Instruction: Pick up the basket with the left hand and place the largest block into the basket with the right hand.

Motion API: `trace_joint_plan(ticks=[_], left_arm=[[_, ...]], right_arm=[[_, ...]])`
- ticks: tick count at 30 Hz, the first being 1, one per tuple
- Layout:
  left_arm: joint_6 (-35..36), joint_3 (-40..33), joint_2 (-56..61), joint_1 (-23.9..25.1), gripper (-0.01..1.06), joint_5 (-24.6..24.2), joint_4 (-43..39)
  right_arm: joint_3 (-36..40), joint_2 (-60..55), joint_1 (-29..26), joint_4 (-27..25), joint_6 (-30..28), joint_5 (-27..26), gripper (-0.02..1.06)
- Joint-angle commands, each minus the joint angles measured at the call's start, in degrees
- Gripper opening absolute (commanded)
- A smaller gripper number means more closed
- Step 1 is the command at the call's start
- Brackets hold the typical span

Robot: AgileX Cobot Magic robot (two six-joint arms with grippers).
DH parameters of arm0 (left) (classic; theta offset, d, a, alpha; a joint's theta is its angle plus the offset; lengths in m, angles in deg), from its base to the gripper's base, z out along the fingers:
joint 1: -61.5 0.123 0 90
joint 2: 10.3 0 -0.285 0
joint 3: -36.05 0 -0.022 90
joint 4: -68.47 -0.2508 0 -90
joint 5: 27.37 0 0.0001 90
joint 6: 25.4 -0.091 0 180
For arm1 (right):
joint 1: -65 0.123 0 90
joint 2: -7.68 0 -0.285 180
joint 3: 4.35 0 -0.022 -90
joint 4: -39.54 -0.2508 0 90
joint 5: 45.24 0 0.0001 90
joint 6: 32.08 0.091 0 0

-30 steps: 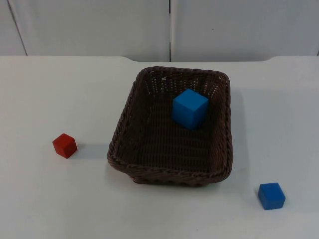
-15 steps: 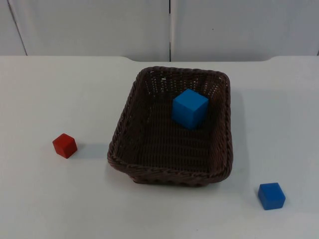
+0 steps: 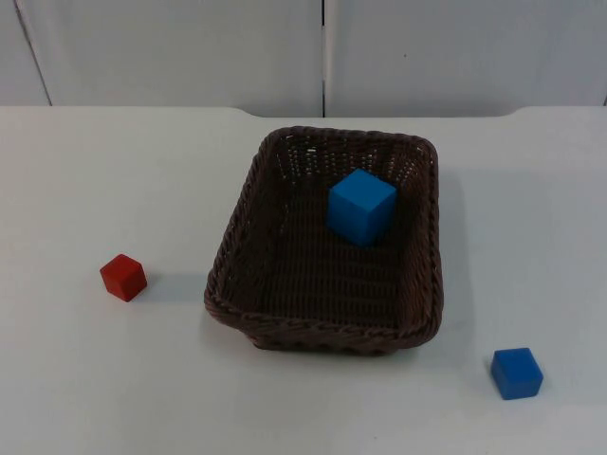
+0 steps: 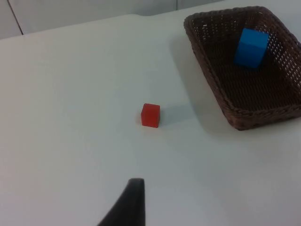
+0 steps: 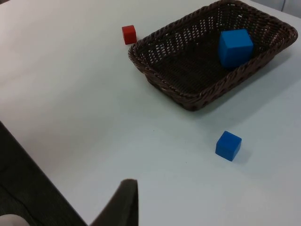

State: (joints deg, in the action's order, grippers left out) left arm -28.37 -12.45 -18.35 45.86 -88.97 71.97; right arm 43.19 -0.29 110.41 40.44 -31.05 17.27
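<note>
The dark brown woven basket (image 3: 327, 256) sits on the white surface (image 3: 114, 171). Inside it is the big blue cube block (image 3: 361, 206), close to the far wall of the basket. A small red cube block (image 3: 123, 277) lies on the surface to the left of the basket, well apart from it. A small blue cube block (image 3: 517, 373) lies near the basket's front right corner. Both arms wait away from the basket. The left fingers (image 4: 128, 205) and the right fingers (image 5: 122, 202) are wide open.
</note>
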Motion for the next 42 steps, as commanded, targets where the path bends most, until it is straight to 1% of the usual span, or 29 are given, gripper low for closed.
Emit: trace_joint_plan(ticks=[1,6,7,12,13,14,16,17,19,21,23,25,26,27,29,30,32,36,37,41,42], left_arm=[[0.3,-0.3,0.3,0.8,1.05,0.1,-0.1],[0.3,-0.3,0.3,5.8,1.05,0.1,-0.2],[0.3,-0.3,0.3,5.8,1.05,0.1,-0.2],[0.3,-0.3,0.3,11.6,1.05,0.1,-0.2],[0.3,-0.3,0.3,11.6,1.05,0.1,-0.2],[0.3,-0.3,0.3,13.3,1.05,0.1,-0.2],[0.3,-0.3,0.3,14.8,1.05,0.1,-0.2],[0.3,-0.3,0.3,16.5,1.05,0.1,-0.2],[0.3,-0.3,0.3,17.0,1.05,0.1,-0.2],[0.3,-0.3,0.3,18.7,1.05,0.1,-0.2],[0.3,-0.3,0.3,19.1,1.05,0.1,-0.2],[0.3,-0.3,0.3,19.1,1.05,0.1,-0.2],[0.3,-0.3,0.3,19.1,1.05,0.1,-0.2],[0.3,-0.3,0.3,19.1,1.05,0.1,-0.2],[0.3,-0.3,0.3,19.1,1.05,0.1,-0.2],[0.3,-0.3,0.3,19.1,1.05,0.1,-0.2],[0.3,-0.3,0.3,19.1,1.05,0.1,-0.2],[0.3,-0.3,0.3,19.1,1.05,0.1,-0.2],[0.3,-0.3,0.3,19.1,1.05,0.1,-0.2],[0.3,-0.3,0.3,19.1,1.05,0.1,-0.2],[0.3,-0.3,0.3,19.1,1.05,0.1,-0.2]], right_arm=[[0.2,0.2,-0.2,0.0,-0.5,-0.7,1.05],[0.2,0.2,-0.4,0.0,-0.5,-0.7,1.05],[0.2,0.2,-0.4,0.0,-0.5,-0.7,1.05],[0.2,0.2,-2.5,0.0,-0.5,-0.7,1.05],[0.2,0.2,-2.5,0.0,-0.5,-0.7,1.05],[0.2,0.2,-3.0,0.0,-0.5,-0.7,1.05],[0.2,0.2,-3.5,0.0,-0.5,-0.7,1.05],[0.2,0.2,-3.8,0.0,-0.5,-0.7,1.05],[0.2,0.2,-4.2,0.0,-0.5,-0.7,1.05],[0.2,0.2,-4.9,0.0,-0.5,-0.7,1.05],[0.2,0.2,-6.6,0.0,-0.5,-0.7,1.05],[0.2,0.2,-7.1,0.0,-0.5,-0.7,1.05],[0.2,0.2,-8.9,0.0,-0.5,-0.7,1.05],[0.2,0.2,-9.6,0.0,-0.5,-0.7,1.05],[0.2,0.2,-13.4,0.0,-0.5,-0.7,1.05],[0.2,0.2,-13.4,0.0,-0.5,-0.7,1.05],[0.2,0.2,-16.1,0.0,-0.5,-0.7,1.05],[0.2,0.2,-22.9,0.0,-0.5,-0.7,1.05],[0.2,0.2,-22.9,0.0,-0.5,-0.7,1.05],[0.2,0.2,-28.7,0.0,-0.5,-0.7,1.05],[0.2,0.2,-28.7,0.0,-0.5,-0.7,1.05]])
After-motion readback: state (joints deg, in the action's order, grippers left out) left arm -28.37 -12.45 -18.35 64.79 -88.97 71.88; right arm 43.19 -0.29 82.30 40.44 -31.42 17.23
